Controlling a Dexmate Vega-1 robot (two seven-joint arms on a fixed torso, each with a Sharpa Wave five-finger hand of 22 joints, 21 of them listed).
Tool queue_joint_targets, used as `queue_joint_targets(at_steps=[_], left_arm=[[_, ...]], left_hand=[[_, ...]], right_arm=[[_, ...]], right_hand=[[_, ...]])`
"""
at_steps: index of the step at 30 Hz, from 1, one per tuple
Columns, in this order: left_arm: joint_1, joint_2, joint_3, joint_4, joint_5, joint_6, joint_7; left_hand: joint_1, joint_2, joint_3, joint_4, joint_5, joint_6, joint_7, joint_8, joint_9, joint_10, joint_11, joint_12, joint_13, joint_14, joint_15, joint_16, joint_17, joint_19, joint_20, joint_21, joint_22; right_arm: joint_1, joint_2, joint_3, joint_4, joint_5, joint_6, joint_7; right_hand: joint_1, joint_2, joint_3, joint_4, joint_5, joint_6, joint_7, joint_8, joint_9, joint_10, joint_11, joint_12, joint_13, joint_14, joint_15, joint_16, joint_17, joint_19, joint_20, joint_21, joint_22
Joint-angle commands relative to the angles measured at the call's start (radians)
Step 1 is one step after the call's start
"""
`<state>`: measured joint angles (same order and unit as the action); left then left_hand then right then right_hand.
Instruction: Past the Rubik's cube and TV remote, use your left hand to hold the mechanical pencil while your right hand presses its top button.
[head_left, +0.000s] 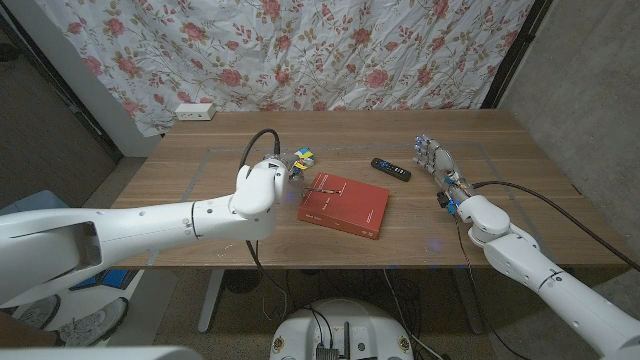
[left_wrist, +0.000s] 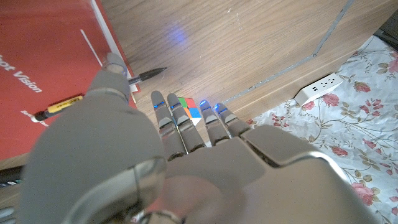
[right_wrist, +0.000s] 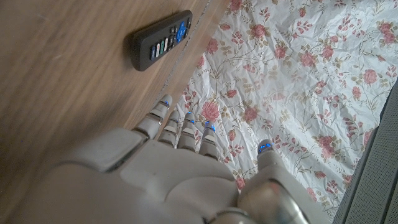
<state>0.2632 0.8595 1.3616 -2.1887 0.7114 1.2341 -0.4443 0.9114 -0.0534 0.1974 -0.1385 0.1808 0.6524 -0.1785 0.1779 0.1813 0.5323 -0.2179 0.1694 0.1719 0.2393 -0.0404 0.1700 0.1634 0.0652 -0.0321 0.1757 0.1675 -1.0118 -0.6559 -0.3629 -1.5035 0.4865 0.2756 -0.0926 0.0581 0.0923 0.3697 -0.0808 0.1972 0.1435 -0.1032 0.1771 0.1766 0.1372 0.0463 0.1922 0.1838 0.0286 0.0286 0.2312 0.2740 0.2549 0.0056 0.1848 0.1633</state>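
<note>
The mechanical pencil (left_wrist: 59, 107), yellow and black with a dark tip, lies on a red book (left_wrist: 43, 74), its tip poking past the book's edge over the wood. My left hand (left_wrist: 186, 162) hovers over it with fingers apart; the thumb hides the pencil's middle. The Rubik's cube (left_wrist: 189, 109) sits just past those fingertips, and in the head view the cube (head_left: 303, 158) is beside my left hand (head_left: 288, 172). The black TV remote (head_left: 391, 169) lies right of the book (head_left: 345, 203). My right hand (head_left: 437, 160) stands beyond the remote (right_wrist: 160, 40), fingers extended, holding nothing.
A white power strip (head_left: 195, 111) lies at the table's far left edge. A floral curtain (head_left: 300, 50) hangs behind the table (head_left: 200, 170). A black cable loops over my left wrist.
</note>
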Motion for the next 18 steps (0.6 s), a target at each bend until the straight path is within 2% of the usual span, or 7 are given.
queue_joint_targets(at_steps=[1,4,7,8,10,14,18], left_arm=[[0.073,0.044,-0.103,-0.032,0.005,-0.073,-0.023],[0.095,0.053,-0.131,-0.04,0.014,-0.093,-0.031],[0.12,0.063,-0.173,-0.047,0.002,-0.119,-0.043],[0.129,0.067,-0.19,-0.05,-0.008,-0.131,-0.048],[0.144,0.072,-0.216,-0.054,-0.017,-0.144,-0.058],[0.153,0.082,-0.253,-0.059,-0.029,-0.172,-0.104],[0.22,0.096,-0.341,-0.073,-0.074,-0.213,-0.048]], left_hand=[[-0.015,0.002,-0.001,-0.002,-0.003,-0.019,0.001,0.004,0.0,-0.035,0.001,-0.002,0.003,-0.026,-0.092,-0.001,0.003,-0.024,0.003,-0.002,0.0],[-0.023,0.0,-0.003,-0.002,-0.003,-0.011,0.001,0.01,0.0,-0.054,0.001,-0.002,0.003,-0.035,-0.087,0.0,0.003,-0.035,0.006,-0.002,0.0],[-0.038,-0.005,-0.006,-0.002,-0.003,-0.043,0.011,0.003,-0.001,-0.084,0.002,-0.001,0.003,-0.057,-0.074,0.0,0.003,-0.053,0.009,-0.001,0.0],[-0.048,-0.007,-0.008,-0.001,-0.002,-0.063,0.01,0.001,-0.001,-0.1,0.003,0.0,0.003,-0.076,-0.066,0.0,0.003,-0.068,0.013,-0.001,0.0],[-0.07,-0.009,-0.011,0.001,-0.002,-0.101,0.028,0.0,-0.002,-0.138,0.003,0.002,0.003,-0.114,-0.055,-0.001,0.003,-0.101,0.018,-0.001,0.0],[-0.097,-0.01,-0.011,0.0,-0.001,-0.161,0.036,-0.001,-0.003,-0.204,0.007,0.0,0.002,-0.166,-0.037,0.001,0.004,-0.156,0.029,-0.001,0.0],[-0.108,-0.01,-0.012,0.001,-0.001,-0.184,0.04,0.0,-0.004,-0.225,0.011,0.001,0.002,-0.183,-0.028,0.001,0.004,-0.171,0.031,0.0,0.001]], right_arm=[[0.003,0.026,0.011,0.027,0.029,0.028,0.004],[0.003,0.03,0.014,0.031,0.042,0.031,0.01],[0.001,0.043,0.022,0.04,0.064,0.046,0.018],[0.0,0.046,0.025,0.041,0.073,0.05,0.022],[-0.002,0.049,0.027,0.041,0.079,0.053,0.022],[-0.005,0.042,0.025,0.028,0.064,0.04,0.006],[-0.006,0.04,0.023,0.019,0.052,0.035,-0.008]], right_hand=[[-0.01,0.023,0.0,0.005,0.001,-0.012,0.013,-0.003,-0.001,0.004,-0.009,-0.001,0.001,0.003,0.001,-0.001,0.0,0.004,-0.004,0.001,0.003],[-0.013,0.021,-0.002,0.006,0.001,-0.022,0.027,-0.004,-0.001,0.007,-0.016,0.0,0.0,0.003,-0.006,-0.002,-0.001,0.003,-0.009,0.001,0.002],[-0.021,0.02,-0.005,0.013,0.002,-0.049,0.043,-0.007,-0.001,0.001,-0.025,-0.003,-0.001,-0.004,-0.017,-0.004,-0.001,-0.008,-0.017,-0.003,0.002],[-0.022,0.02,-0.005,0.013,0.002,-0.05,0.046,-0.007,-0.002,0.0,-0.026,-0.004,-0.001,-0.005,-0.019,-0.005,-0.001,-0.011,-0.019,-0.004,0.002],[-0.023,0.019,-0.006,0.015,0.002,-0.055,0.052,-0.007,-0.002,-0.003,-0.027,-0.005,-0.002,-0.008,-0.021,-0.006,-0.002,-0.015,-0.021,-0.005,0.002],[-0.026,0.017,-0.007,0.017,0.003,-0.055,0.054,-0.004,-0.002,-0.005,-0.026,-0.005,-0.002,-0.009,-0.018,-0.008,-0.002,-0.021,-0.022,-0.006,0.002],[-0.027,0.016,-0.008,0.018,0.003,-0.054,0.054,-0.002,-0.002,-0.006,-0.026,-0.006,-0.002,-0.011,-0.019,-0.009,-0.003,-0.021,-0.021,-0.005,0.002]])
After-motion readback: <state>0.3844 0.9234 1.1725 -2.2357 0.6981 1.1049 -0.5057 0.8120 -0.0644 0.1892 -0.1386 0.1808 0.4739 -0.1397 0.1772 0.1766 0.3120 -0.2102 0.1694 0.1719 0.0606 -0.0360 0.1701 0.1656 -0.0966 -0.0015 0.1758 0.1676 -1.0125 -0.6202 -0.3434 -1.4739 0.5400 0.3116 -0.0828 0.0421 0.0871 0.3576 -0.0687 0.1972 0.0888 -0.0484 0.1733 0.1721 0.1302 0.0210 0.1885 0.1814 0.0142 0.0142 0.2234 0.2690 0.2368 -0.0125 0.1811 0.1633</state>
